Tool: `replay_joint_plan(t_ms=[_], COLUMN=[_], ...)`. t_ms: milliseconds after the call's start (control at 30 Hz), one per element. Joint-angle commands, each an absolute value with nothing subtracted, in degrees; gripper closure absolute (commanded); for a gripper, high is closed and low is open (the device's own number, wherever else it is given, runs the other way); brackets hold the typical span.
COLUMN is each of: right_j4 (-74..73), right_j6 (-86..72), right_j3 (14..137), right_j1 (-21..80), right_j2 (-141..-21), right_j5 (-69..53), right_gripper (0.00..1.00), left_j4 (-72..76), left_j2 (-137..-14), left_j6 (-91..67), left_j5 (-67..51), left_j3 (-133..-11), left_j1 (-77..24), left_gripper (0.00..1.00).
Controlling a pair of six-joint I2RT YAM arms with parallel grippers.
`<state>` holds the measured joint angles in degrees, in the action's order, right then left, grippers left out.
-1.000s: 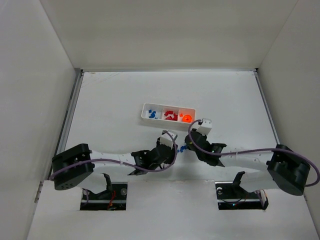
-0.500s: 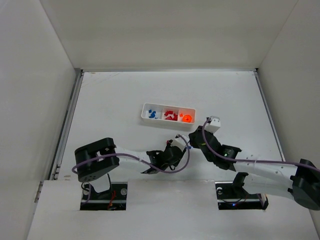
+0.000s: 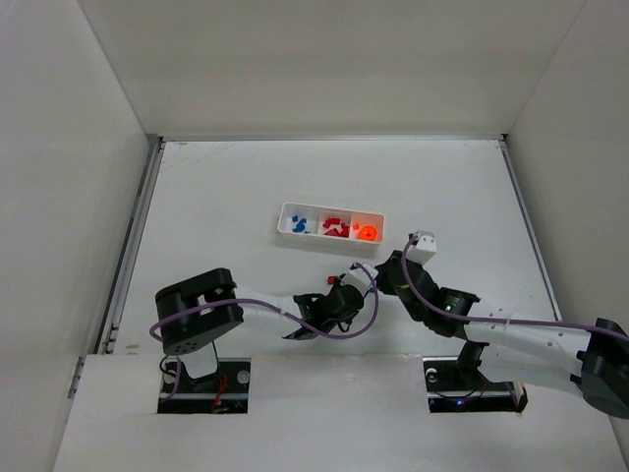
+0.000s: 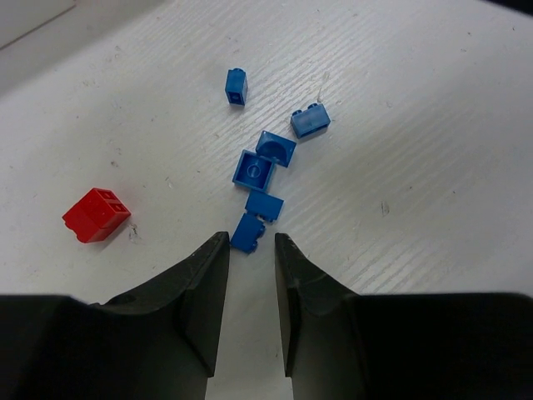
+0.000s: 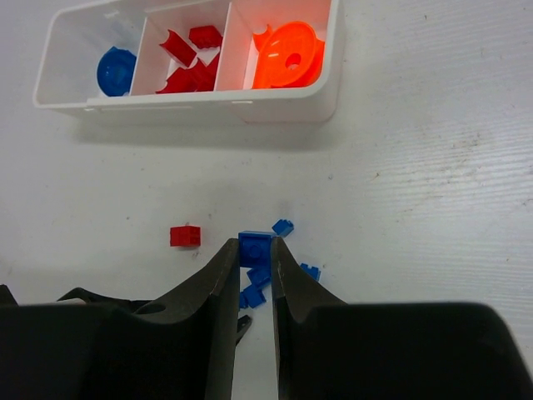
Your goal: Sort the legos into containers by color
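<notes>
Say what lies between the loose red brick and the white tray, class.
Nothing: the right wrist view shows only bare table between the red brick and the tray.

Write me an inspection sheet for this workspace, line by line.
Surface: white table, faint specks in the close views.
Job's things: tray holds a blue round piece at one end, red bricks in the middle and an orange round piece at the other end. A loose red brick and loose blue bricks lie on the table near the arms.
Clutter: nothing seen.
Grippers: left gripper open, with one loose blue piece at its tips. Right gripper shut on a blue brick.
Cables: purple cables run along both arms.
Surroundings: white walls on three sides.
</notes>
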<state>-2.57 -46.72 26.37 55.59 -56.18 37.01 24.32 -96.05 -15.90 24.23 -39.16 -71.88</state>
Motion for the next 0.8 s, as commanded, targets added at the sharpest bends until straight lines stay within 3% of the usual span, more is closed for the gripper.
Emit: replay_joint_plan(t_ms=[0,333,533,767], right_j4=[-2.4,-3.5,-1.5,5.7], right_j6=[-46.1,-45.5,-43.3,-38.9], right_j3=[26.4,25.8,28.0,37.2], right_j1=[55.4,54.2,52.3,52.2], right_j2=[-54.9,-52.9,-56.2,-68.3], right_j5=[36.9,36.4,34.2,29.0], right_gripper=[0.83,0.83,0.83,0.83], left_j4=[24.3,25.0,23.1,20.9], left_j2=[-97.0,-95.8,-82.1,-66.6], left_j6=[-14.7,-14.2,-16.1,-21.7], left_j5=[25.3,26.5,27.3,26.6], left_j3=[-40.4,-39.9,-33.8,-27.6], left_j1=[-71.3,-71.5,-70.4,-63.8], left_gripper=[0.76,0.9,0.9,0.89])
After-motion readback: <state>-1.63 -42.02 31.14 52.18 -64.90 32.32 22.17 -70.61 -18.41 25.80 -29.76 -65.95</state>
